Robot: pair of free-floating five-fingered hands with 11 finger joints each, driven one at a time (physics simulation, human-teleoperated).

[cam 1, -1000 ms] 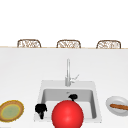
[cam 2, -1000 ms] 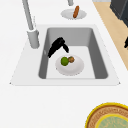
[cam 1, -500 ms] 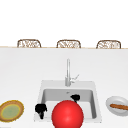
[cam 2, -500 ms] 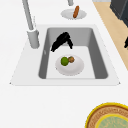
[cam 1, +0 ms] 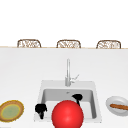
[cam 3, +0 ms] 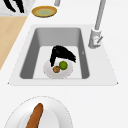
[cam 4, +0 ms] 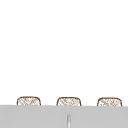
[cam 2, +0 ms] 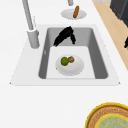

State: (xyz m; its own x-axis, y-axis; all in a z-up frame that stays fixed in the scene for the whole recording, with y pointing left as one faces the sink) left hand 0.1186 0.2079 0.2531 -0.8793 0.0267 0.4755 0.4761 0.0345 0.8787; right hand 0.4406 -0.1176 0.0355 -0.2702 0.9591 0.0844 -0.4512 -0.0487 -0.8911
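A: Item one, right hand (cam 1: 77,97). You will find it inside the sink (cam 1: 93,86), hanging over the white plate (cam 2: 75,70) on the basin floor. Fingers long and slack, spread downward, gripping nothing.

B: Plate contents?

A: One green fruit (cam 2: 64,61) and one brown nut-like piece (cam 2: 71,59), touching each other. In the left side view they lie at 6 o'clock from the hand, near it but apart from the fingertips.

B: Item two?

A: Left hand (cam 1: 41,109), at the sink's front left corner, 9 o'clock from the red ball (cam 1: 67,115). Whether its fingers are curled, I cannot tell.

B: Surroundings?

A: Faucet (cam 1: 67,72) at 12 o'clock behind the basin; yellow-rimmed plate (cam 1: 11,110) on the counter at 9 o'clock; a white dish with a sausage (cam 1: 119,106) at 3 o'clock; three wicker chair backs (cam 1: 68,44) beyond the counter.

B: Handling advice?

A: In my judgement, you should raise the right hand, up and away from the plate, keep the fingers wide, and avoid nudging the brown piece beside the green fruit. Watch the side views, since the red ball masks the plate from the front.
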